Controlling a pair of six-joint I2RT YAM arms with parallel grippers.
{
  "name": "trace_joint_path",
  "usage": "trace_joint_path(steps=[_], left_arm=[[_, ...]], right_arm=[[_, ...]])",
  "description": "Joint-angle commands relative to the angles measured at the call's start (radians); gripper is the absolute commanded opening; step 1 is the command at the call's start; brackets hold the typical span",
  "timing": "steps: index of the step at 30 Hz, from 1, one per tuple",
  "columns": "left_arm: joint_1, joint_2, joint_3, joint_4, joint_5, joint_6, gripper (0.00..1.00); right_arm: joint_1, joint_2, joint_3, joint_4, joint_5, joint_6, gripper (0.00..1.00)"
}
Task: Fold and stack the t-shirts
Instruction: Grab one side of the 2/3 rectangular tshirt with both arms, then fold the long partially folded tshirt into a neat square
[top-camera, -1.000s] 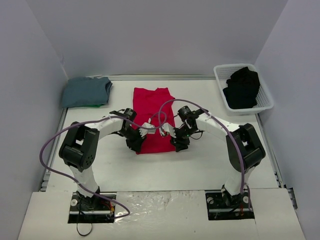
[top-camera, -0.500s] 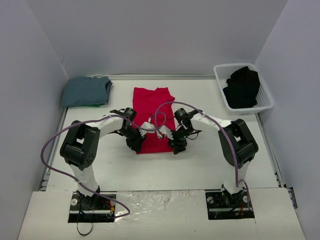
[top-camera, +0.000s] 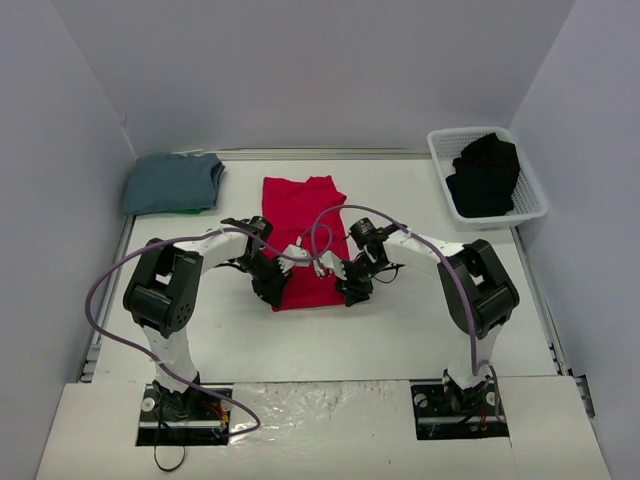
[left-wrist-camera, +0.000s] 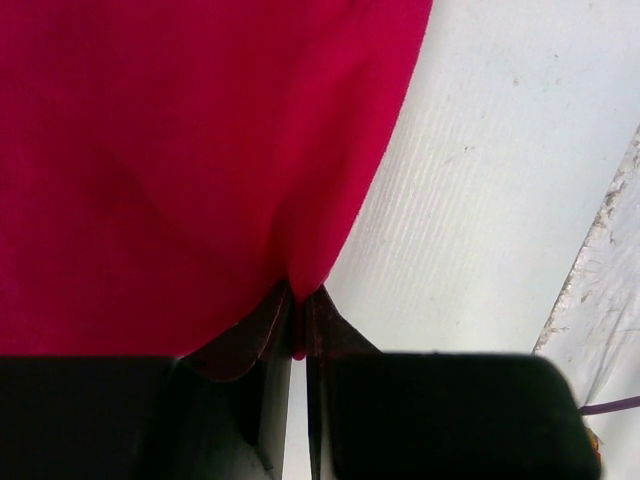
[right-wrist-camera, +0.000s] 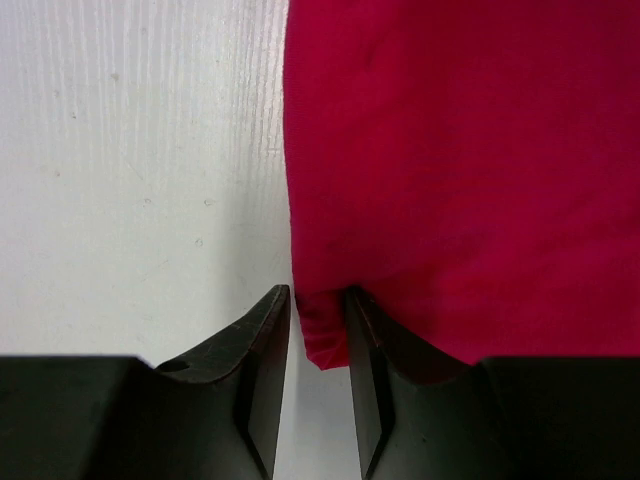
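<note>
The red t-shirt (top-camera: 305, 225) lies folded into a long strip on the white table, mid-scene. My left gripper (top-camera: 274, 296) sits at the shirt's near left corner and is shut on that corner (left-wrist-camera: 298, 292), with red cloth (left-wrist-camera: 150, 150) pinched between the jaws. At the near right corner is my right gripper (top-camera: 351, 293). Its jaws (right-wrist-camera: 317, 292) straddle the corner of the red cloth (right-wrist-camera: 460, 150), with a narrow gap left beside one finger. The blue-grey t-shirt (top-camera: 172, 183) lies folded at the far left. The black t-shirt (top-camera: 485, 175) is bunched in the basket.
A white slatted basket (top-camera: 440, 160) stands at the far right corner of the table. A bit of green cloth (top-camera: 190, 211) peeks from under the blue-grey shirt. Purple cables loop over both arms. Walls close in the back and sides.
My right gripper has come down onto the shirt's near right corner and its jaws have narrowed around it. The left gripper has kept its hold and place.
</note>
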Motion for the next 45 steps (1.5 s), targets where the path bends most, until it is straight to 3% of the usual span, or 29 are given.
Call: trace_joint_path(steps=[1,5,9,16,30,34,45], left_arm=[[-0.003,0.004,0.021,-0.072,0.038,0.047,0.02],[-0.001,0.004,0.018,-0.075,0.036,0.050,0.02],[-0.001,0.008,0.022,-0.085,0.030,0.052,0.02],[-0.003,-0.022,0.033,-0.118,0.002,0.058,0.02],[-0.014,-0.191,0.036,-0.355,0.053,0.221,0.02],[-0.024,-0.223,0.033,-0.464,0.097,0.311,0.02],[-0.032,-0.285,0.018,-0.533,0.111,0.371,0.02]], right_arm=[[0.004,0.037,-0.101,0.078,0.177,0.045,0.26],[0.007,0.040,-0.150,0.154,0.229,0.075,0.22],[0.007,0.037,-0.141,0.154,0.240,0.101,0.00],[0.007,-0.046,-0.100,0.019,0.203,0.116,0.00],[0.007,-0.354,-0.107,-0.202,0.105,0.124,0.00],[-0.001,-0.390,-0.095,-0.262,0.050,0.084,0.00],[-0.001,-0.500,-0.046,-0.436,-0.047,-0.010,0.00]])
